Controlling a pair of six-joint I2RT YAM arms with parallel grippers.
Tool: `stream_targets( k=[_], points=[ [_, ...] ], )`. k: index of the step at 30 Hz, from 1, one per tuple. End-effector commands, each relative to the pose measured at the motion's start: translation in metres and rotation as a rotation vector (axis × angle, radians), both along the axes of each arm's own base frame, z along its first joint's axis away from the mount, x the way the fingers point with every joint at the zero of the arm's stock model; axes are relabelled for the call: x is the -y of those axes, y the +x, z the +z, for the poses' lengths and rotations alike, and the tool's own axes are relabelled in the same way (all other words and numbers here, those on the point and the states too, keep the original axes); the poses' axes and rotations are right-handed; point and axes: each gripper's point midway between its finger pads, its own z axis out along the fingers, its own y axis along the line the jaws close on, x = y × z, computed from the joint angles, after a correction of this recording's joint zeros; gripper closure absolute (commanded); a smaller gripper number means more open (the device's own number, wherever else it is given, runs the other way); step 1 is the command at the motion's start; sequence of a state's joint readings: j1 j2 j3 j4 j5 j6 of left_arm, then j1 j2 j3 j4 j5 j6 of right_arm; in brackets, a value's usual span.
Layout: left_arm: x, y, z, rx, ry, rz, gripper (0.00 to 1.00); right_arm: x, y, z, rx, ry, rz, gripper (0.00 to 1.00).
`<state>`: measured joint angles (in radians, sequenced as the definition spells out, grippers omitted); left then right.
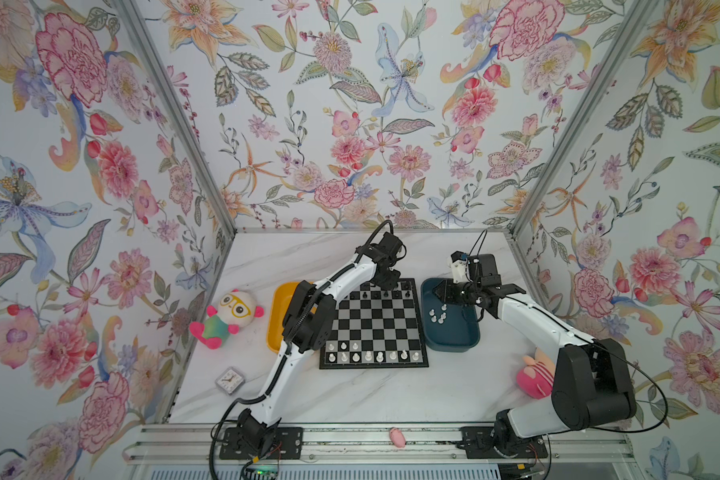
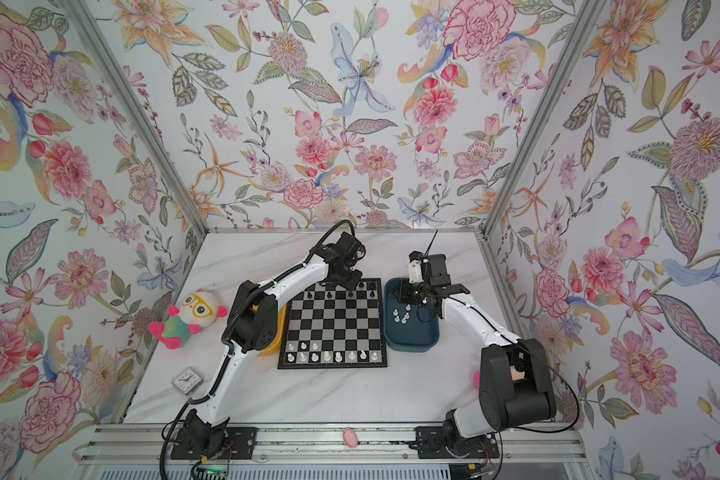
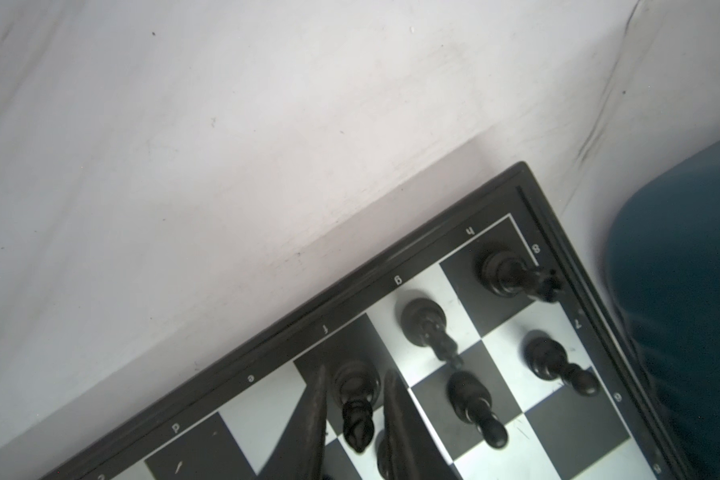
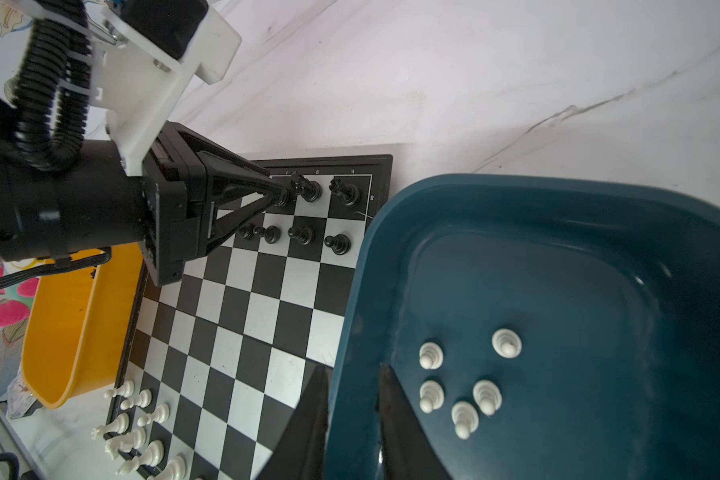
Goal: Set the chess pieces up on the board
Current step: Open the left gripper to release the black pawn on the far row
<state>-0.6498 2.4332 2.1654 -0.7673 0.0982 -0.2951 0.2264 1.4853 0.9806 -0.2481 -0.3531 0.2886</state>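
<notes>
The board [image 1: 375, 328] lies mid-table between two trays. White chess pieces [image 1: 368, 355] stand on its near two rows and several black ones [image 1: 387, 294] on the far two. My left gripper [image 3: 356, 370] is low over the far row, open. A black piece [image 3: 356, 415] stands on a dark square between its fingers, with a thin gap on each side. My right gripper [image 4: 352, 368] hovers at the board-side rim of the dark blue tray [image 4: 558, 195], open and holding nothing. Several white pawns [image 4: 458, 386] stand in that tray.
A yellow tray [image 1: 277, 316] sits left of the board, partly under the left arm. A plush toy [image 1: 229, 316] and a small clock [image 1: 230, 379] lie further left. A pink plush [image 1: 535, 376] lies by the right arm's base.
</notes>
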Motion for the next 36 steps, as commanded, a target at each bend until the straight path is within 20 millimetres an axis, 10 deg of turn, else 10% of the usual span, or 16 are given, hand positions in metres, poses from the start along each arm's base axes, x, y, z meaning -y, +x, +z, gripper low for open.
stream_targets(
  k=[1, 22, 36],
  points=[
    [0.003, -0.005, -0.003, -0.009, 0.016, -0.015, 0.72, -0.001, 0.0, -0.002, -0.006, 0.014, -0.001, 0.76],
    [0.006, -0.001, 0.033, 0.056, -0.033, -0.021, 0.7, -0.001, -0.001, 0.0, -0.004, 0.014, -0.002, 0.76],
    [0.0, 0.004, 0.092, 0.167, -0.066, -0.008, 0.69, -0.002, 0.0, 0.006, 0.009, 0.014, -0.002, 0.76]
  ],
)
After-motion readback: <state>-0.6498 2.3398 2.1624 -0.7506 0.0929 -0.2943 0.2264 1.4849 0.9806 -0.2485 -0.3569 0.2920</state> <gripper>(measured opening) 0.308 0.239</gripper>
